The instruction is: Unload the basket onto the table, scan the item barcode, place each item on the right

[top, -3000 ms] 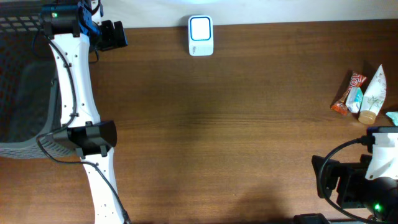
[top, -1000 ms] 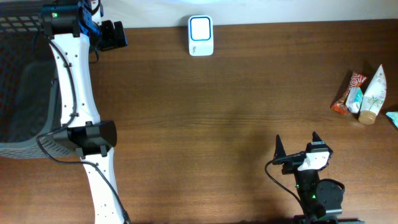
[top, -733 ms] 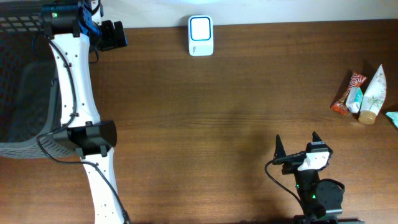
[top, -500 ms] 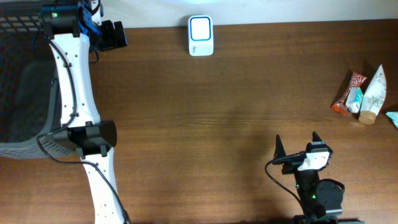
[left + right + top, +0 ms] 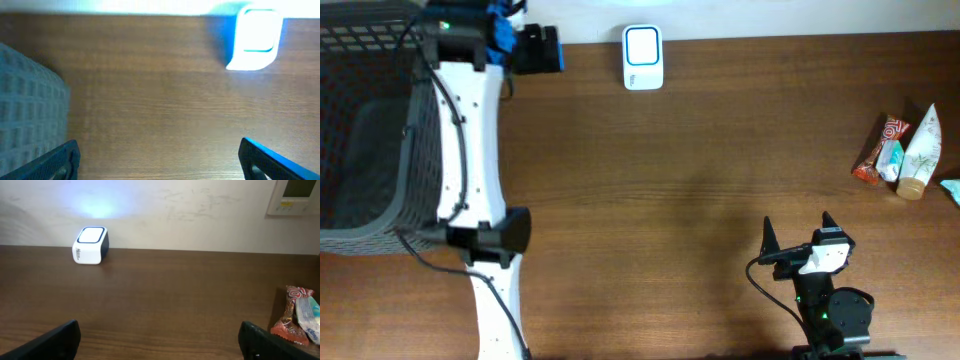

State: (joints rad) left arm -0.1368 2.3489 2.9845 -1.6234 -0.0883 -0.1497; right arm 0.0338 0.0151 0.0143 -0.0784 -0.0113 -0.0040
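Observation:
The white barcode scanner (image 5: 642,57) stands at the table's far edge, its lit face up; it also shows as the scanner (image 5: 255,37) and the scanner (image 5: 91,245) in the wrist views. A red snack wrapper (image 5: 878,150) and a white tube (image 5: 922,148) lie together at the far right, the wrapper (image 5: 294,316) also in the right wrist view. My left gripper (image 5: 558,50) hovers left of the scanner, open and empty (image 5: 157,165). My right gripper (image 5: 797,232) sits near the front edge, open and empty (image 5: 160,345), well left of the items.
A grey mesh basket (image 5: 360,130) fills the left end, its corner being the basket (image 5: 30,105) in the left wrist view. A teal packet (image 5: 952,188) pokes in at the right edge. A wall (image 5: 200,210) rises behind the table.
My left arm has swung right, carrying its gripper from beside the basket toward the scanner. My right arm came out of the lower right corner earlier and has held still for the last second.

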